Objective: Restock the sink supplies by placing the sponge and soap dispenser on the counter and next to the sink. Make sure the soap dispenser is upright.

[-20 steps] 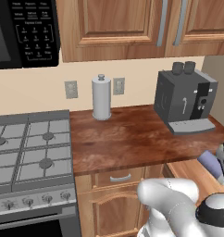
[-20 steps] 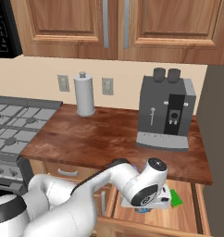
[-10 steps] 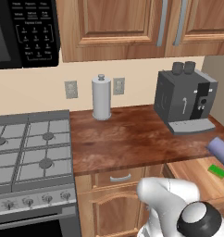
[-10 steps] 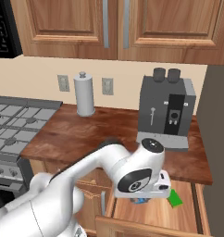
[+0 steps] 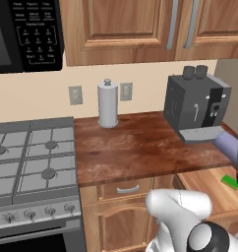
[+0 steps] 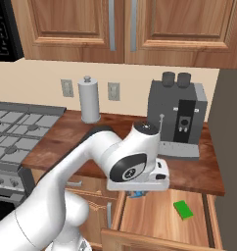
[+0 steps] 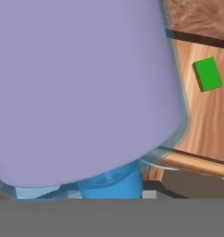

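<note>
Over the open drawer (image 6: 154,215) below the counter (image 6: 91,142), the white arm is reaching with its hand pointing down. The gripper (image 6: 136,194) is sitting just under the hand, closed on the soap dispenser (image 7: 81,88), whose pale lavender body is looming close in the hand view with a blue part beneath it. From the left base camera, a lavender piece of the dispenser (image 5: 228,146) is showing at the right edge, beside the counter's end. The sponge (image 6: 182,209) is lying flat on the wooden drawer floor, well apart from the gripper, toward the drawer's right side; it is also showing as a green block (image 7: 207,74) in the hand view and a green sliver (image 5: 230,181) from the left. On the counter, a grey coffee machine (image 6: 178,115) is standing near the right end, and a paper towel roll (image 6: 89,100) is standing upright against the back wall, beside the gas stove (image 5: 30,160).
</note>
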